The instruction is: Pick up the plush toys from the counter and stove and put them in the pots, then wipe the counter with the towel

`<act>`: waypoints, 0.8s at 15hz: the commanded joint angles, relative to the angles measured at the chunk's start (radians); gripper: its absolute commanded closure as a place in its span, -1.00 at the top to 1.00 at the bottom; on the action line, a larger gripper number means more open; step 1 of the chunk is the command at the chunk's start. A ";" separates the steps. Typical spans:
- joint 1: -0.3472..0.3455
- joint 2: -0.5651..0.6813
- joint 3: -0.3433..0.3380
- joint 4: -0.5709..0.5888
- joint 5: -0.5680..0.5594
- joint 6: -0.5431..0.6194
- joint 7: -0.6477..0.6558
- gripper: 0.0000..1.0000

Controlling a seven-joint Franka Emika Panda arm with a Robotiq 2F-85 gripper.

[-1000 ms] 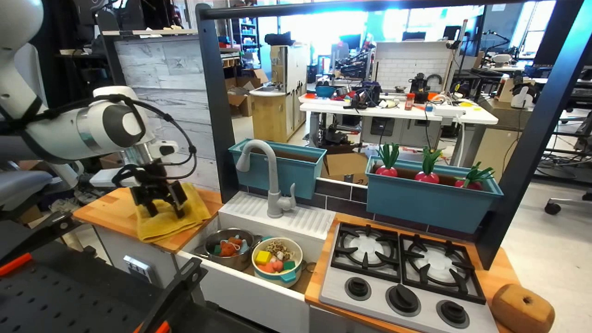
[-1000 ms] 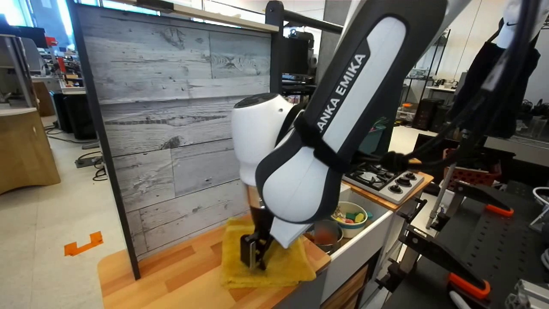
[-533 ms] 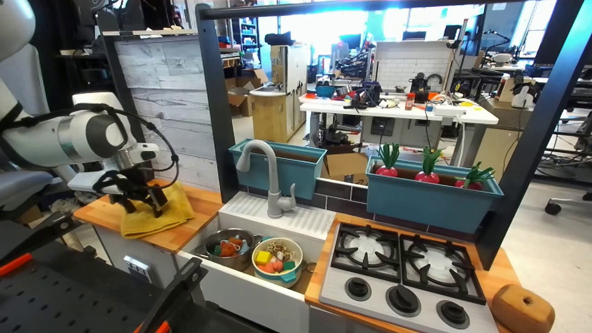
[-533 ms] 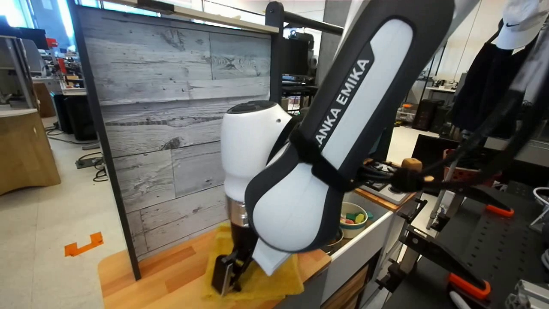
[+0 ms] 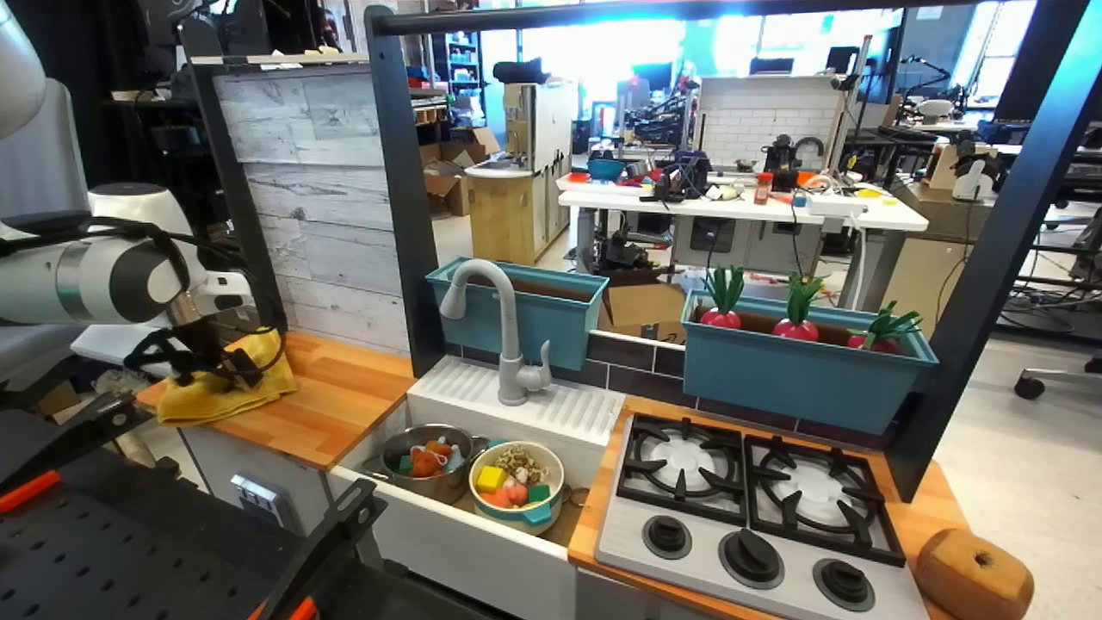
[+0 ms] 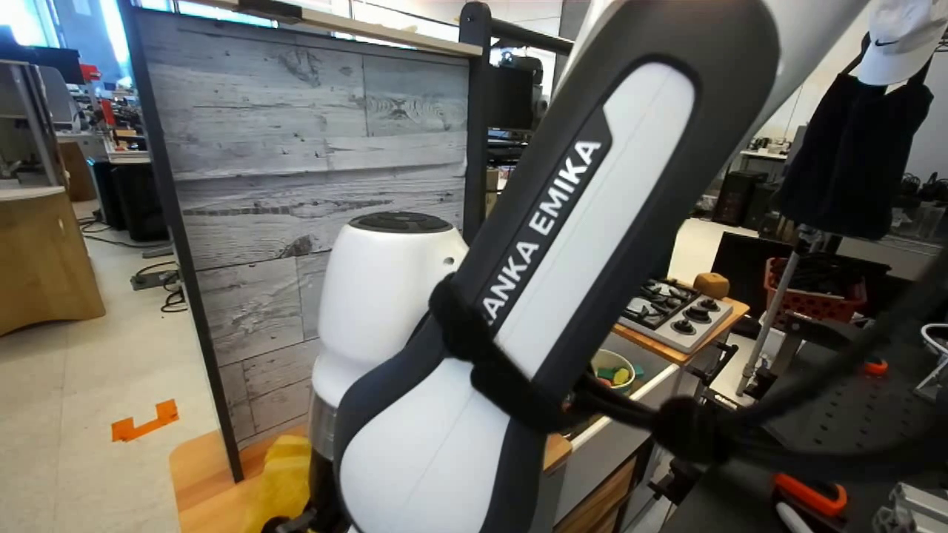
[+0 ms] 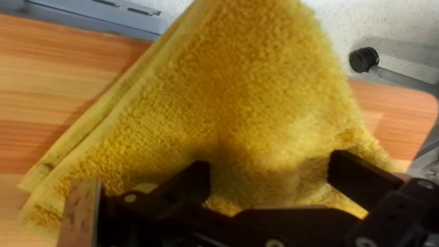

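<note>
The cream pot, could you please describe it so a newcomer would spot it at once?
In an exterior view, left of the stove, sits the sink. In it, the cream pot stands nearer the stove; a teal handle sets it apart from the steel pot alongside.

Arm (image 6: 570, 244) — "ANKA EMIKA"; cap (image 6: 902, 48) — swoosh

Nubby cloth towel (image 7: 247, 85), smooth wood-grained counter (image 5: 331, 387), seemingly shiny metal pot (image 5: 433, 488)
</note>
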 commanded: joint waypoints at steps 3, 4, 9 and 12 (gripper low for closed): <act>-0.032 -0.163 -0.167 -0.214 0.050 -0.006 0.041 1.00; -0.018 -0.174 -0.213 -0.229 0.046 0.000 0.053 1.00; -0.092 -0.094 -0.115 -0.133 0.058 0.078 -0.014 1.00; -0.110 0.002 0.014 -0.030 0.071 0.152 -0.048 1.00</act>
